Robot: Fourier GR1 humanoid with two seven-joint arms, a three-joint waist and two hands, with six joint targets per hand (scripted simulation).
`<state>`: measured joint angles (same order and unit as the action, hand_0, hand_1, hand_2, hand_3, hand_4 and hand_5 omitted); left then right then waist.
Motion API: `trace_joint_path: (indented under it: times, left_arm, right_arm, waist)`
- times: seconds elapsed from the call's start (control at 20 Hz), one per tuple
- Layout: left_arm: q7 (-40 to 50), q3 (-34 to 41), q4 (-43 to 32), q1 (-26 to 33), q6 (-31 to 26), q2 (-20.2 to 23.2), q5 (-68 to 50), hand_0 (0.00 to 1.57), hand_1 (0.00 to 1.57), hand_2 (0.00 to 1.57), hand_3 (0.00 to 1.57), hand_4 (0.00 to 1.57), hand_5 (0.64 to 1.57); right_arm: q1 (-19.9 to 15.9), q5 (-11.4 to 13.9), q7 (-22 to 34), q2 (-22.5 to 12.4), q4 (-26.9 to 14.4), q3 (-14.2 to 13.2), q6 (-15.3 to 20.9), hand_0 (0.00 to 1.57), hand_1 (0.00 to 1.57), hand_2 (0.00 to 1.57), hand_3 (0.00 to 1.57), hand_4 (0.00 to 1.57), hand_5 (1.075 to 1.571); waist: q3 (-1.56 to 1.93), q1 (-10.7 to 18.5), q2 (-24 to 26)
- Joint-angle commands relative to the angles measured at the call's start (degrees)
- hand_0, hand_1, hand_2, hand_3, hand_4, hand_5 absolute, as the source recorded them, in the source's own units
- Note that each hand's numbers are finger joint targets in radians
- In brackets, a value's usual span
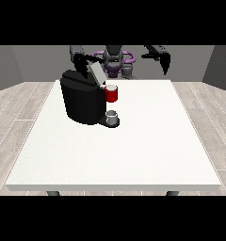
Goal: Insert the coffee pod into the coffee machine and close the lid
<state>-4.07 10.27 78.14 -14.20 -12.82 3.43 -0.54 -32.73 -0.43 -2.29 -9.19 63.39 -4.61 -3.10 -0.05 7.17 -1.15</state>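
I see the lid (96, 72) up on the coffee machine (82, 96); closing remains. Whether the pod is in, I can't tell. The hand at the view's left (80, 62), eleven o'clock of the machine, and the hand at the view's right (165, 61), two o'clock: grip unclear.

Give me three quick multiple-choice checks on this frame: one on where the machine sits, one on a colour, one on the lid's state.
1. Where on the white table does the coffee machine stand?
A. far part, toward the view's left
B. near edge, centre
C. far corner at the view's right

2. What colour is the pod holder at the machine's front?
A. blue
B. red
C. yellow

3. How does the lid stand?
A. shut flat
B. taken off and lying on the table
C. raised, tilted up

Key: 1 A, the machine stands toward the robot's side, left of centre. 2 B, the holder above the grey cup is red. 3 C, the light lid slants upward above the machine's top, beside the hand at the view's left.
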Motion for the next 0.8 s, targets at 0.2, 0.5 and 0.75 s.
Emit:
trace_joint_path:
  times: [0.2, 0.5, 0.75]
  left_arm:
    - [1.8, -0.6, 3.6, -0.9, 0.7, 1.7, -0.9, 0.0, 0.0, 0.0, 0.0, 0.0, 1.571]
    - [-2.6, 0.1, -1.4, -2.3, 2.9, 1.7, 0.3, 0.0, 0.0, 0.0, 0.0, 0.0, 1.571]
    - [0.7, 0.1, 0.0, -0.3, 2.0, 3.5, -0.6, 0.0, 0.0, 0.0, 0.0, 0.0, 1.571]
  right_arm:
    - [-4.9, 0.0, -1.9, -0.5, -4.8, -1.6, -0.8, 0.0, 0.0, 0.0, 0.0, 0.0, 1.571]
    - [-5.7, 3.8, -2.4, 3.9, -3.1, 3.4, 1.3, 0.0, 0.0, 0.0, 0.0, 0.0, 1.571]
    - [-6.4, 3.1, -1.7, 1.6, -4.6, 1.8, -0.7, 0.0, 0.0, 0.0, 0.0, 0.08, 1.571]
  waist:
    - [0.06, 1.3, -3.1]
    - [0.04, -1.4, -4.6]
    - [0.05, -0.4, -2.1]
